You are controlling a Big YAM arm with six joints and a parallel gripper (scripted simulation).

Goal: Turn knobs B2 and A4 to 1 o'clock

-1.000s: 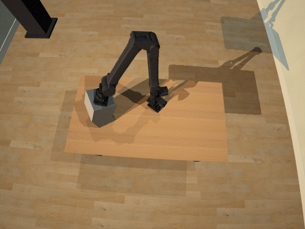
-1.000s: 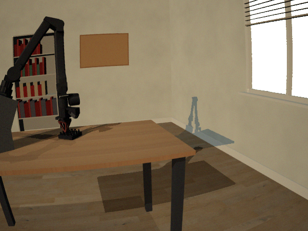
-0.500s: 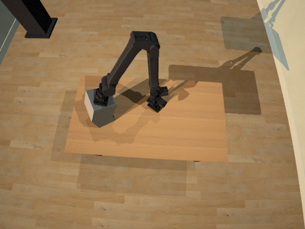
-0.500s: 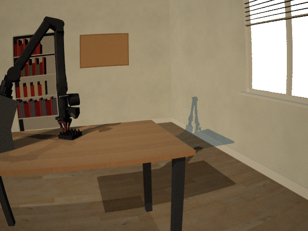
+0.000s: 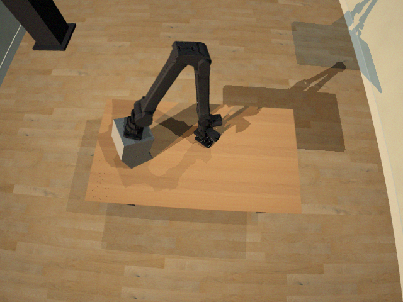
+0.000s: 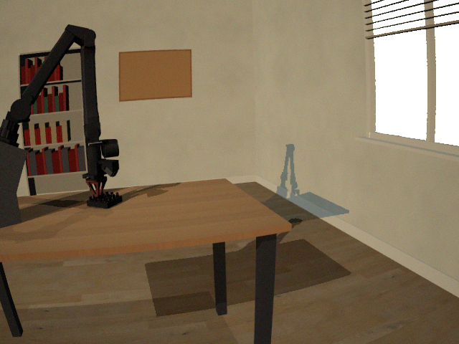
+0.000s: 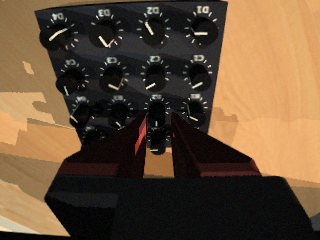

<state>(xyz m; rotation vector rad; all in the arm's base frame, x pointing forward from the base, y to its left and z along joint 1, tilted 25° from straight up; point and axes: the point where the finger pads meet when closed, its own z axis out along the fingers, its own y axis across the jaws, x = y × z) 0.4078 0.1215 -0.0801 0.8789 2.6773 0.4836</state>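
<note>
The knob box (image 7: 135, 75) is a dark panel with rows of black knobs, each with a white line. It lies near the middle of the table in the top view (image 5: 206, 139) and at the far left of the table in the exterior view (image 6: 104, 201). In the wrist view the D row is at the top and the names read upside down. My gripper (image 7: 159, 120) points straight down over the box. Its red-edged fingers stand slightly apart on either side of knob B2 (image 7: 156, 110), and the gripper holds nothing. B2's line points roughly toward the rear. The A row is mostly hidden behind the fingers.
The arm's grey base block (image 5: 132, 143) stands on the table's left part, left of the box. The table edges are far from the box. A bookshelf (image 6: 48, 122) stands against the wall behind the table.
</note>
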